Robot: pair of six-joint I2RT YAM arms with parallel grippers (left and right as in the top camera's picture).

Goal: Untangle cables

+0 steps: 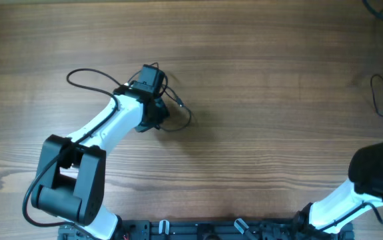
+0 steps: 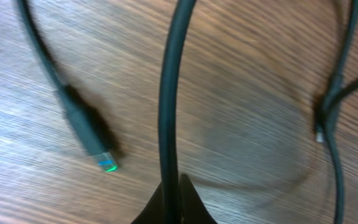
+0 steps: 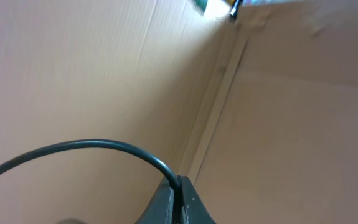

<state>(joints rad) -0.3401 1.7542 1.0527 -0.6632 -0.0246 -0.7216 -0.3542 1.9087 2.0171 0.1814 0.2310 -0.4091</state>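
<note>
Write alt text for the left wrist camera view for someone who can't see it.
The left gripper, shut on a thin dark cable, sits at bottom centre, the cable running up out of frame. On the wooden table a plug end lies at left; more cable strands meet at right.
</note>
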